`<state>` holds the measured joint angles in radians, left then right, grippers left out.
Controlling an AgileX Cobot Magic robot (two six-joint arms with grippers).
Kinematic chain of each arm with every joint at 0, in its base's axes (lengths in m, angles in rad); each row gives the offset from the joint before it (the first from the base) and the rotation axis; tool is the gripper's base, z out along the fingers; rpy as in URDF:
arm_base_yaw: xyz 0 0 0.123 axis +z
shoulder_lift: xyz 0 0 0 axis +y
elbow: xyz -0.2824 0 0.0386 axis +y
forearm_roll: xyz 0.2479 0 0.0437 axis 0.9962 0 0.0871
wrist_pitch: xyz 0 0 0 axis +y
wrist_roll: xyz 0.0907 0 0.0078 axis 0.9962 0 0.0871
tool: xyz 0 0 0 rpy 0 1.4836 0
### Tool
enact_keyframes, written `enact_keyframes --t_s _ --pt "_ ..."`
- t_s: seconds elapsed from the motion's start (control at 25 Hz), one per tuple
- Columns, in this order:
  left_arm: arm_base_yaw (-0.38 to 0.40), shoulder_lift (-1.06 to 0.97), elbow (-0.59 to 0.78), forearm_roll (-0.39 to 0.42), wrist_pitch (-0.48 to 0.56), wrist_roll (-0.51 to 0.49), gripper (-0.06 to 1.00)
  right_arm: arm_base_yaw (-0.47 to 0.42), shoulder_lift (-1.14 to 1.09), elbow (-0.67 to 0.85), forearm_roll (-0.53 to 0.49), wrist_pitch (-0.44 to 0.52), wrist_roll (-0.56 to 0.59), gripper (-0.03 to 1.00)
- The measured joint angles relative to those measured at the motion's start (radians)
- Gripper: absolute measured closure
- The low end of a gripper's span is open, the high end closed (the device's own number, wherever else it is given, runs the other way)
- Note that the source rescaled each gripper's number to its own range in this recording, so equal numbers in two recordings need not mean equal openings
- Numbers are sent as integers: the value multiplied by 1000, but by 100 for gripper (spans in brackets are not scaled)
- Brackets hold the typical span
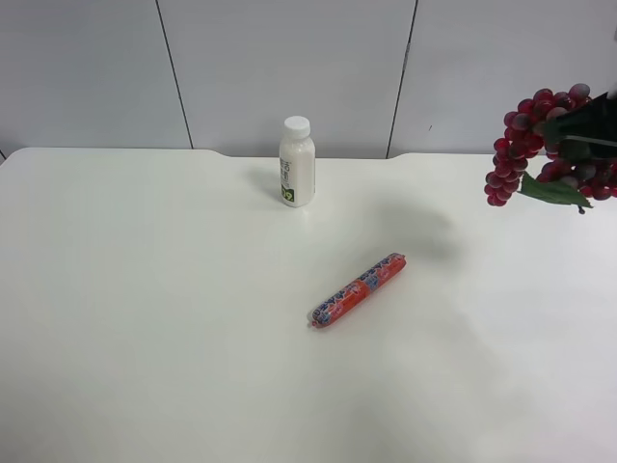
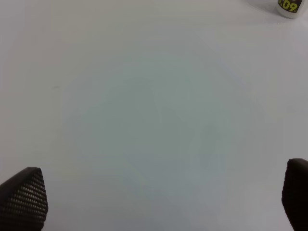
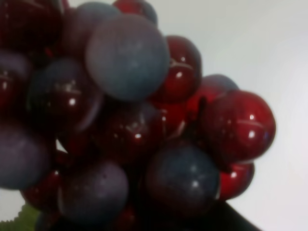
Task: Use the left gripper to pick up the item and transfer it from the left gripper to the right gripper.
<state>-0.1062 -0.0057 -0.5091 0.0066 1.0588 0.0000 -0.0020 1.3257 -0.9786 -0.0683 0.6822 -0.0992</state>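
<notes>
The bunch of dark red-purple grapes (image 1: 519,145) with its green leaf (image 1: 554,191) hangs in the air at the exterior high view's right edge, above the table. A black gripper (image 1: 581,130) coming in from that edge is shut on it. In the right wrist view the grapes (image 3: 130,120) fill the frame right in front of the camera and hide the jaws, so this is my right gripper. My left gripper (image 2: 159,192) is open and empty over bare table, with only its fingertips (image 2: 24,195) showing. The left arm is out of the exterior high view.
A white bottle (image 1: 297,162) stands upright at the back middle of the white table (image 1: 145,318); its base shows in a corner of the left wrist view (image 2: 291,7). A red-blue sausage-shaped pack (image 1: 358,289) lies slanted near the table's middle.
</notes>
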Motion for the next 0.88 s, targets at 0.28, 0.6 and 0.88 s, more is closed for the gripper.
enact_keyframes --t_s 0.28,0.6,0.88 --pt "0 0 0 0 0 0 -6 -4 173 -66 10 3 0 97" --pt "0 0 0 0 0 0 -6 -4 290 -124 11 -19 0 97" --pt "0 0 0 0 0 0 -6 -4 408 -126 36 112 0 97"
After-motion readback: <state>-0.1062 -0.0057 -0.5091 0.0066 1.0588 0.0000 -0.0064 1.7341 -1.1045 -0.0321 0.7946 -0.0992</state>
